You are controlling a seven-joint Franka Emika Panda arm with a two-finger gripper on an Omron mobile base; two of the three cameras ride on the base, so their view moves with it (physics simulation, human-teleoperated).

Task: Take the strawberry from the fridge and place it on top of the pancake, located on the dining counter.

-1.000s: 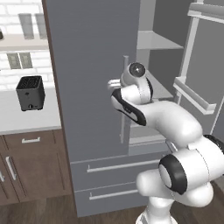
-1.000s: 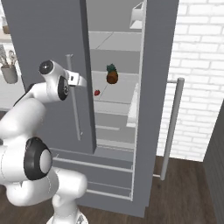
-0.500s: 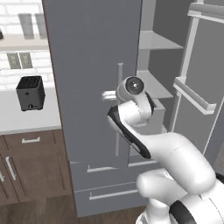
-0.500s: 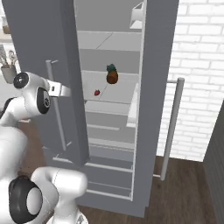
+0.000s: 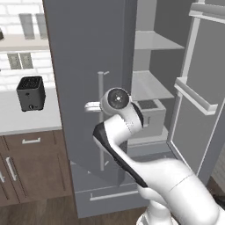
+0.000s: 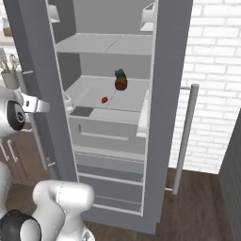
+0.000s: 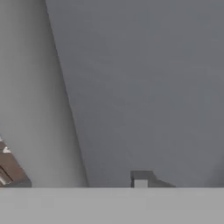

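Observation:
The fridge (image 6: pixel 172 56) stands with both doors swung out. On its middle shelf lies the tiny red strawberry (image 6: pixel 104 100), next to a brown fruit with a green top (image 6: pixel 121 83). My gripper (image 5: pixel 90 106) is at the left door's (image 5: pixel 83 66) thin vertical handle (image 5: pixel 100 132), far left of the berry. The left door (image 6: pixel 35 56) and my hand (image 6: pixel 40 105) also appear in the right base view. The hand view faces the grey door panel (image 7: pixel 148 87) closely, with one dark fingertip (image 7: pixel 141 179) at the bottom. How the jaws stand is hidden. Pancake and dining counter are out of view.
A black toaster (image 5: pixel 30 93) sits on the narrow counter (image 5: pixel 26 121) left of the fridge, above brown cabinets (image 5: pixel 30 167). The right door (image 5: pixel 200 88) juts out, with its long handle (image 6: pixel 185 136) before a white brick wall. Drawer fronts (image 6: pixel 110 162) sit below the shelves.
The left fridge door has swung wider open, and my hand has moved left with its handle. More of the shelves now show.

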